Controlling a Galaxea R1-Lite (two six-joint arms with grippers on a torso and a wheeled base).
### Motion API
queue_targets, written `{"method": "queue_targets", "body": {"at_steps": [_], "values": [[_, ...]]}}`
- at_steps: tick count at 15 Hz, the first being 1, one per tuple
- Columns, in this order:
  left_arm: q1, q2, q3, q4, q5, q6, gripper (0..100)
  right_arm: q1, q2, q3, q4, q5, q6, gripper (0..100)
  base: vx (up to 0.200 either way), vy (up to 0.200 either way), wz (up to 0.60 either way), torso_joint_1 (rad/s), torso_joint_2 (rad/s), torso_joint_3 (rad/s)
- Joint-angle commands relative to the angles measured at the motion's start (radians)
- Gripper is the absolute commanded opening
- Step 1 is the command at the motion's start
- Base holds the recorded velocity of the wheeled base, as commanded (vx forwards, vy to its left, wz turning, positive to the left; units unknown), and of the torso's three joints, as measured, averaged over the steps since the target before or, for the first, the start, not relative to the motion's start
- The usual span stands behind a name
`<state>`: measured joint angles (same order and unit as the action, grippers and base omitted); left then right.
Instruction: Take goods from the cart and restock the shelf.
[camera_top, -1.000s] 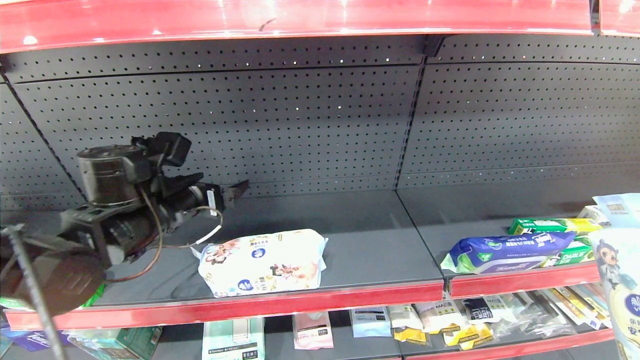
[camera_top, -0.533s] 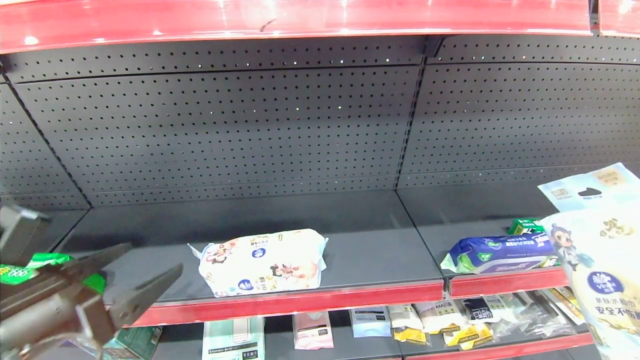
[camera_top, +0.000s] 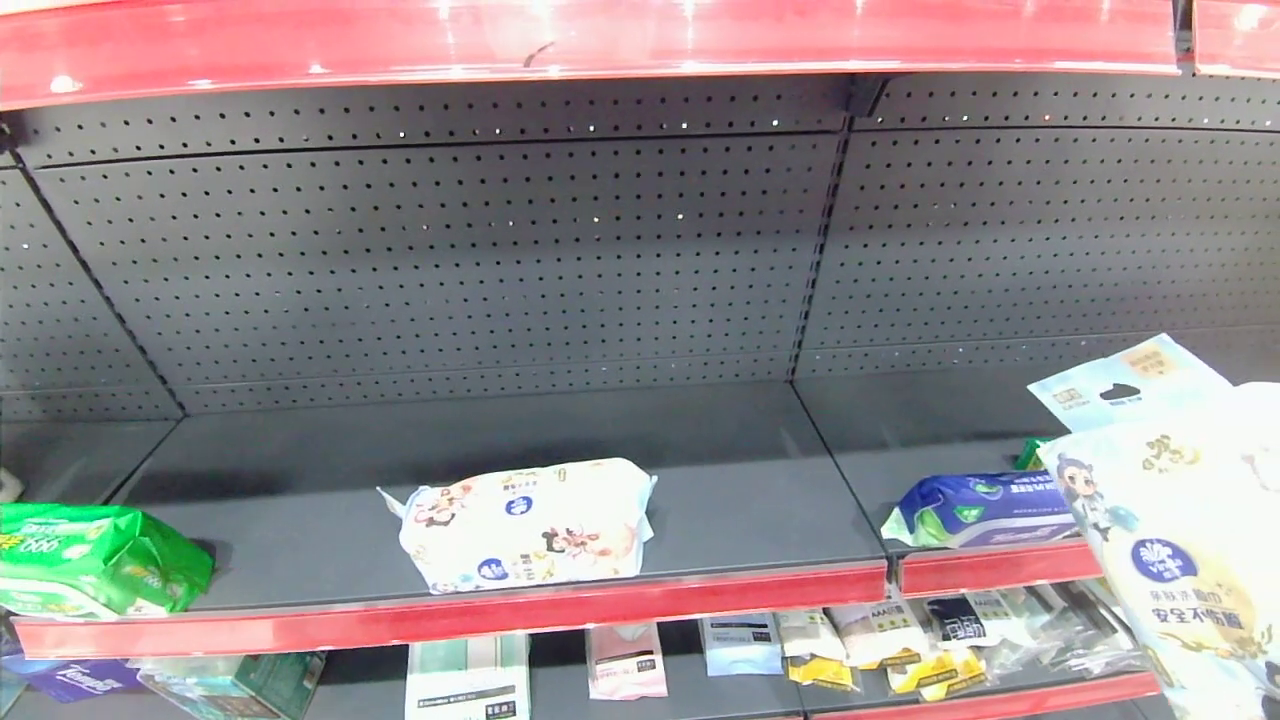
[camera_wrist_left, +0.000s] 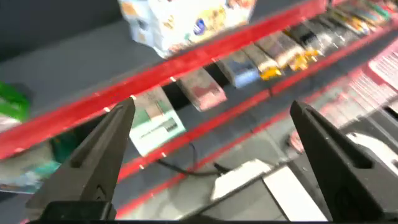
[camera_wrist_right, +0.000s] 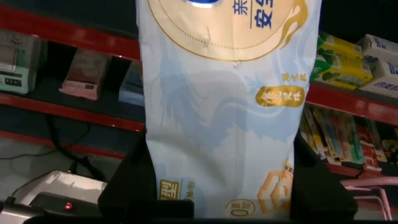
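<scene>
The left gripper (camera_wrist_left: 214, 165) is spread wide, low in the frame; the right gripper (camera_wrist_right: 217, 186) clamps a pale bag (camera_wrist_right: 224, 93).

down along the bottom of the head view, a row of small packets (camera_top: 870, 625), yellow ones among them. left wrist view, lower centre: a black cable (camera_wrist_left: 186, 169) lies on the floor (camera_wrist_left: 261, 140) beside a white box (camera_wrist_left: 239, 179). right wrist view, lower left: a white device (camera_wrist_right: 43, 190), red light (camera_wrist_right: 67, 206) glowing.

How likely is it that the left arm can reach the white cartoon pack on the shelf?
Probably yes: the left gripper is open and empty, and the white cartoon pack lies alone by the shelf's red front edge, with nothing over or before it.
</scene>
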<state>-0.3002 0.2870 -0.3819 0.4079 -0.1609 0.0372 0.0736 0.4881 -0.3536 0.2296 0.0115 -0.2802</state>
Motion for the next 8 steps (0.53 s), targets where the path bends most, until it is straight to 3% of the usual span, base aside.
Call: {"method": "queue_targets", "body": {"at_steps": [1,8], "values": [[-0.002,-0.08,-0.003,0.002,0.003,0.001,100,0.002,0.018,-0.001,-0.001,0.001,0.001,0,0.0,0.0,0.6,0.002,-0.01,-0.002],[-0.002,-0.223,0.058,0.0,0.023,0.003,100,0.0,0.112,-0.004,-0.084,0.019,0.023,0,0.0,0.0,0.6,0.004,0.0,0.002]]}}
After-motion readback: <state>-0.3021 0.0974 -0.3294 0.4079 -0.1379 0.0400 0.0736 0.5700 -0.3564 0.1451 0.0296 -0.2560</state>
